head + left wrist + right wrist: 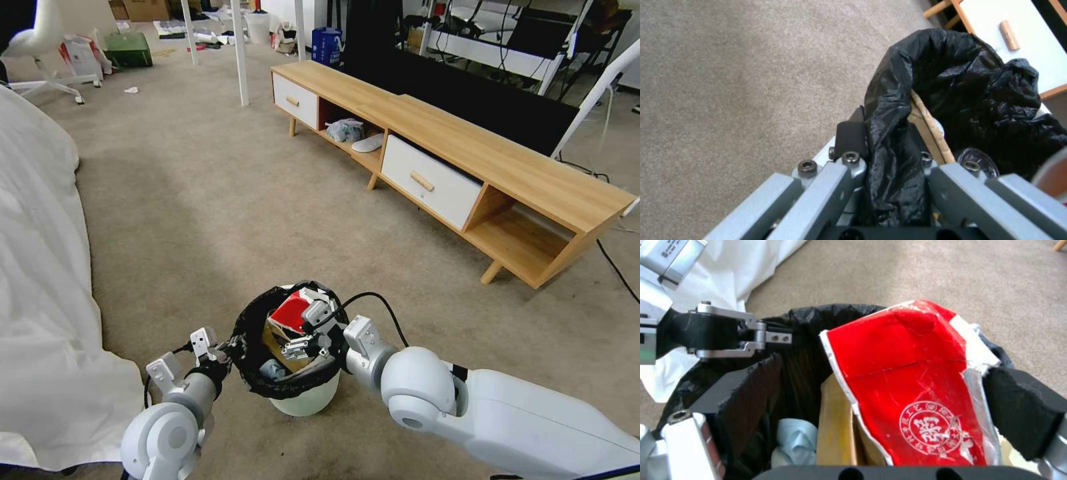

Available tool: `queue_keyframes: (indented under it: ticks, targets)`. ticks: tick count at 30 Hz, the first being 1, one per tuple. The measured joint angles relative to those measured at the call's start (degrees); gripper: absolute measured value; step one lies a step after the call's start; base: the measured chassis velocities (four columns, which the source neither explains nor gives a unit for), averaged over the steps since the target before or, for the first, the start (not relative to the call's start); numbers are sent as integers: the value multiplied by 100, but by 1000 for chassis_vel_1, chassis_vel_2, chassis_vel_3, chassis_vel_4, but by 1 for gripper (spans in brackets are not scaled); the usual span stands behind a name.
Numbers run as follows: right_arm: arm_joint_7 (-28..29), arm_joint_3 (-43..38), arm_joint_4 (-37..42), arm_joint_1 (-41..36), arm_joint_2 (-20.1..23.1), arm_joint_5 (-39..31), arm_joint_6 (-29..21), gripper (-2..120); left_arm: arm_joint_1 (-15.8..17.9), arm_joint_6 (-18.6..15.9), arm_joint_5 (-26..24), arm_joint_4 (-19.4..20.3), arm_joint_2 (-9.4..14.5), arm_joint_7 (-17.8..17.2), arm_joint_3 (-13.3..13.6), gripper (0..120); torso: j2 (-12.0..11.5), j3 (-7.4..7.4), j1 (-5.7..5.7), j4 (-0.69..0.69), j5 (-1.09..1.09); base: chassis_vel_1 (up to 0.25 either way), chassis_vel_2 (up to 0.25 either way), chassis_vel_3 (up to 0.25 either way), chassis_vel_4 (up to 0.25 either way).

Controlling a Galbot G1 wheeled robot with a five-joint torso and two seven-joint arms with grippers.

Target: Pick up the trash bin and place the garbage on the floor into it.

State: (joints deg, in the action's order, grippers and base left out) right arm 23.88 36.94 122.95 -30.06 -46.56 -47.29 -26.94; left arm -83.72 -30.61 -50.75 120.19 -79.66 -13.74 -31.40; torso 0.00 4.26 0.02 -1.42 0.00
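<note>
gripping crinkled black-lined trash bin (303,400) (round), left gripper (889,156).

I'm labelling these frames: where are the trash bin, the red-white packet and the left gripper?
trash bin (308,403): head view, pale lower body.
red-white packet (907,373): right wrist view, red face.
left gripper (227,347): head view, at the bin's bag-covered rim.

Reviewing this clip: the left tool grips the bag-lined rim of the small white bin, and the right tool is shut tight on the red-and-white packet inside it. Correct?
Not quite. The right tool is open: in the right wrist view its pads stand apart beside the red-and-white packet. The left tool does grip the black-bag-lined rim of the small white bin.
</note>
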Motion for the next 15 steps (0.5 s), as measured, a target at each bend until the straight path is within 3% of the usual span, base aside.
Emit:
queue_keyframes:
  ticks: [15]
  targets:
    - [0,-1,61,11,27,-12,-10,100,39,0,-33,-77,3,-13,1,0,0,0,0,0,0,0,0,0,0]
